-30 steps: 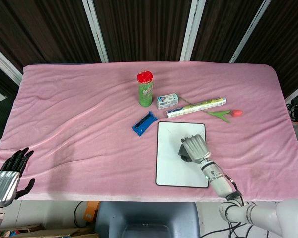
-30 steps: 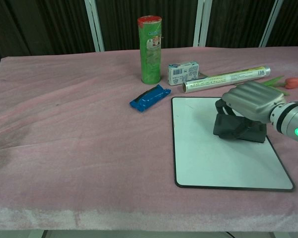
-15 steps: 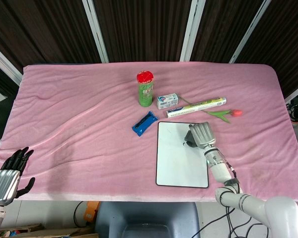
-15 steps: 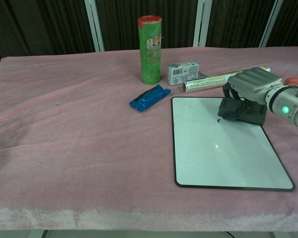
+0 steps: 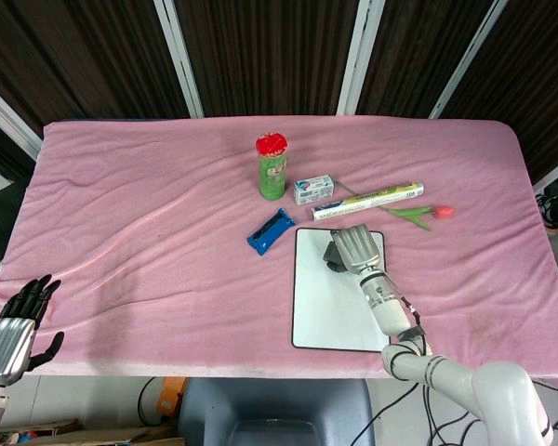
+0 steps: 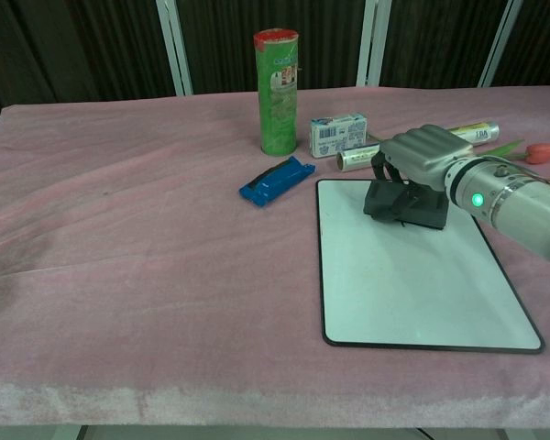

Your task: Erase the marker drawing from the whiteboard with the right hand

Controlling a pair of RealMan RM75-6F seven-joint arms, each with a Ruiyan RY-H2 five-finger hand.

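Moved since the earlier frame: my right robot hand [image 5: 352, 245] [image 6: 420, 151] has slid the eraser [image 6: 406, 203] from the whiteboard's right side, up and leftward to its far edge near the top middle; the left robot hand has barely shifted.

Left to right, as I see the rig:

1. Left robot hand [image 5: 11, 330]: low at the near left corner, off the table edge, fingers spread, holding nothing. Head view only.
2. Table [image 5: 149, 214] [image 6: 119, 229]: covered in a pink cloth, wrinkled on the left half.
3. Blue packet [image 5: 271, 230] [image 6: 277, 180]: lying flat and angled, just left of the whiteboard's far left corner.
4. Green can [image 5: 272, 168] [image 6: 277, 92]: upright, red lid, behind the blue packet.
5. Small box [image 5: 314, 189] [image 6: 339, 134]: just right of the can.
6. Whiteboard [image 5: 330, 307] [image 6: 412, 284]: flat near the front edge, right of centre. Any remaining marker trace I cannot make out; the surface reads white.
7. Right robot hand: fingers curled down over the dark eraser, pressing it onto the whiteboard's far portion.
8. Foil roll [image 5: 377, 199] [image 6: 472, 134]: lying along the whiteboard's far side, partly hidden by my hand in the chest view.
9. Artificial tulip [image 5: 430, 213] [image 6: 534, 152]: right of the roll, red head pointing right.
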